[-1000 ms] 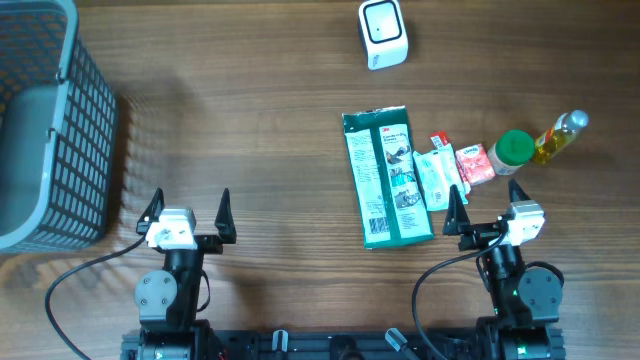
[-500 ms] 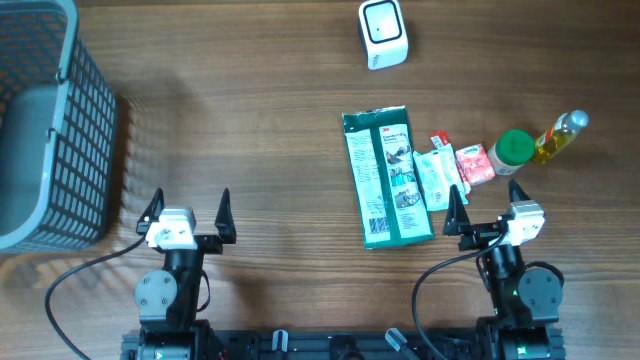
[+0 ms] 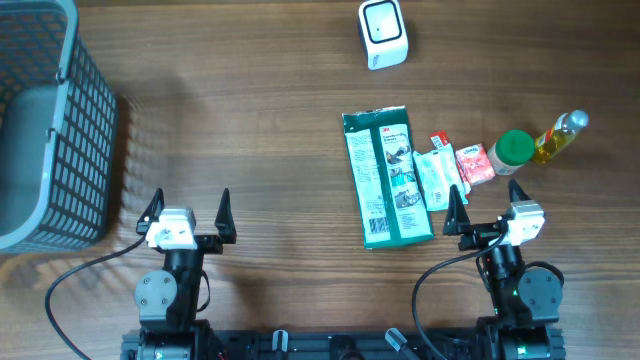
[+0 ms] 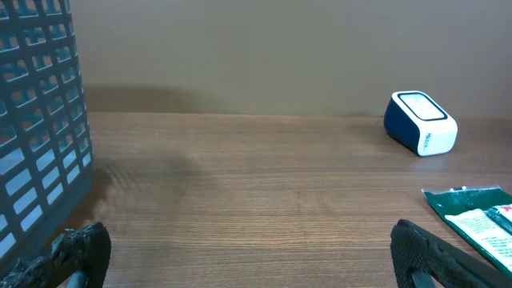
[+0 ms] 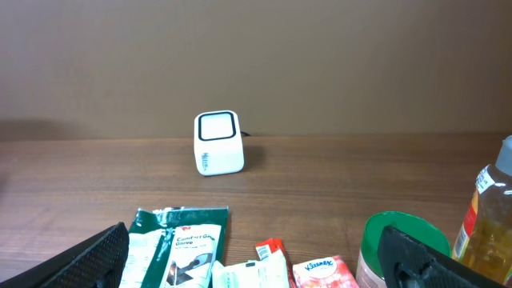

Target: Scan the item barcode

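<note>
Right of the desk centre, a green flat packet, with white print and a product photo on its face, is lying flat, touching small sachets. At the far edge a white scanner is sitting. The left claw and right claw are resting at the near edge, both spread wide and gripping nothing.

Basket sits far left; scanner behind the packets, bottle at right.
</note>
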`<state>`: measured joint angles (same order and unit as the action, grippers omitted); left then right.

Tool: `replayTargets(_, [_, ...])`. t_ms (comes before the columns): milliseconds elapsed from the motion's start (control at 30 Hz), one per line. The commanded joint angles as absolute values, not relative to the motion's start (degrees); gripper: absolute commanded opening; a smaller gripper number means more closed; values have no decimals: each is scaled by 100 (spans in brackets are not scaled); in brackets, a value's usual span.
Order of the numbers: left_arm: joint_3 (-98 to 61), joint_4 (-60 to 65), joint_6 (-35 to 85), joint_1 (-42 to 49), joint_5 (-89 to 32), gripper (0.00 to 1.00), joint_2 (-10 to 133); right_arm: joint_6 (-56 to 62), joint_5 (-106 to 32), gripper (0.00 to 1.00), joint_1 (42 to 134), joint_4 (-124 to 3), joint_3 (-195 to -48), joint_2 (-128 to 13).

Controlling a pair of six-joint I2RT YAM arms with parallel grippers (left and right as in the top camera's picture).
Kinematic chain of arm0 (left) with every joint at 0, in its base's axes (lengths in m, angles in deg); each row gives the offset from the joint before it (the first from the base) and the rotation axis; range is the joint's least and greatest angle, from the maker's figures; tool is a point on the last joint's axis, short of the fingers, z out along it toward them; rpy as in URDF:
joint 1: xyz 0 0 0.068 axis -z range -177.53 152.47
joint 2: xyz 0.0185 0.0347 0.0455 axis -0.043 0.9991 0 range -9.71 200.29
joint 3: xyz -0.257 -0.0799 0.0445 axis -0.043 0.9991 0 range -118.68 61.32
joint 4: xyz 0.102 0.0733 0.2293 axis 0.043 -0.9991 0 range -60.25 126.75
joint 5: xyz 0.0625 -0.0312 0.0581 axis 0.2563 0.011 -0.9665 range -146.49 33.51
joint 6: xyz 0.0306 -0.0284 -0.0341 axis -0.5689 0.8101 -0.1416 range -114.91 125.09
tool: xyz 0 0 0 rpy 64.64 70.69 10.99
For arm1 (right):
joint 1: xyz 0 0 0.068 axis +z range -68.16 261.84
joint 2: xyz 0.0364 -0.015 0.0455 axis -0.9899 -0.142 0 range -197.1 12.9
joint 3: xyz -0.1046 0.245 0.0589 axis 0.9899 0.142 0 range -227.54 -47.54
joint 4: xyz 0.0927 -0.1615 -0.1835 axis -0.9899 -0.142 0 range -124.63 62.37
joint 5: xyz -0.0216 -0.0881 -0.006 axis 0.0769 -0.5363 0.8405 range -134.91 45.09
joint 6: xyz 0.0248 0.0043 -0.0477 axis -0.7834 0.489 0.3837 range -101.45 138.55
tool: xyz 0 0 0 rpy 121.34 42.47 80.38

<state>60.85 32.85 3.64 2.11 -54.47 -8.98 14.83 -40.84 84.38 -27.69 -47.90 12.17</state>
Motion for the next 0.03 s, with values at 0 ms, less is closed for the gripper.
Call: replayTargets(0, [6096, 3250, 252, 241, -5316, 100, -933, 1550, -4073, 100, 8410, -2754, -4783, 1263])
